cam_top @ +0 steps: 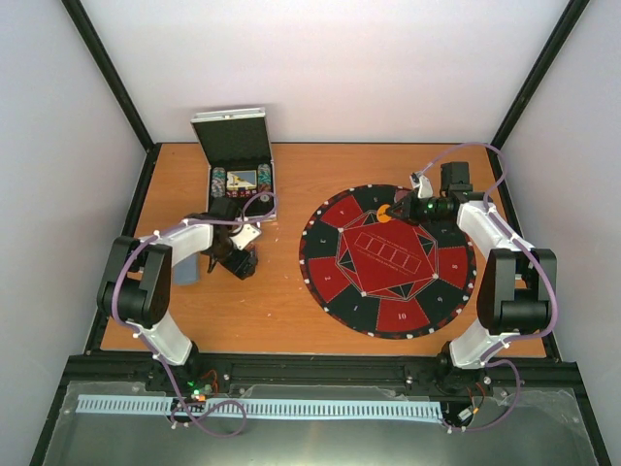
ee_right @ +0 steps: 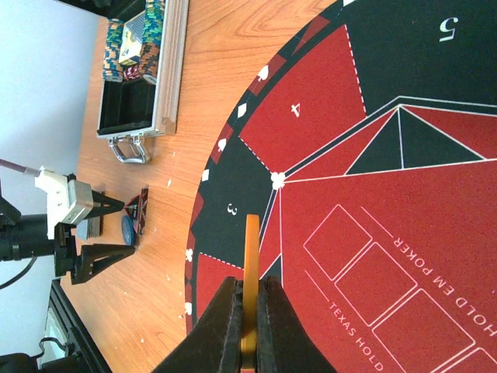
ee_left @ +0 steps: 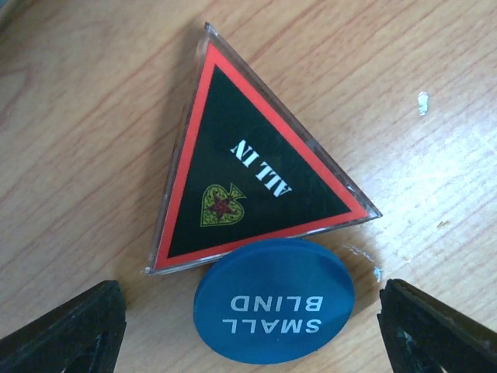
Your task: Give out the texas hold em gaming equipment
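A blue "SMALL BLIND" disc [ee_left: 273, 301] lies flat on the wooden table, its edge touching a triangular "ALL IN" marker [ee_left: 248, 171]. My left gripper [ee_left: 250, 330] is open, with one finger on each side of the blue disc and neither touching it. In the top view that gripper [cam_top: 241, 260] hangs just below the chip case [cam_top: 241, 180]. My right gripper [ee_right: 250, 291] is shut on an orange disc [ee_right: 251, 256], held tilted above the round red-and-black poker mat [ee_right: 373, 233]. It is at the mat's far side [cam_top: 393, 210]. Spotted chips [ee_right: 116, 47] stand in rows in the case.
The case's lid [cam_top: 231, 136] stands open at the back of the table. A grey-blue stack that looks like cards [cam_top: 186, 272] lies left of the left gripper. The mat [cam_top: 330, 243] fills the right half. Bare wood lies between case and mat.
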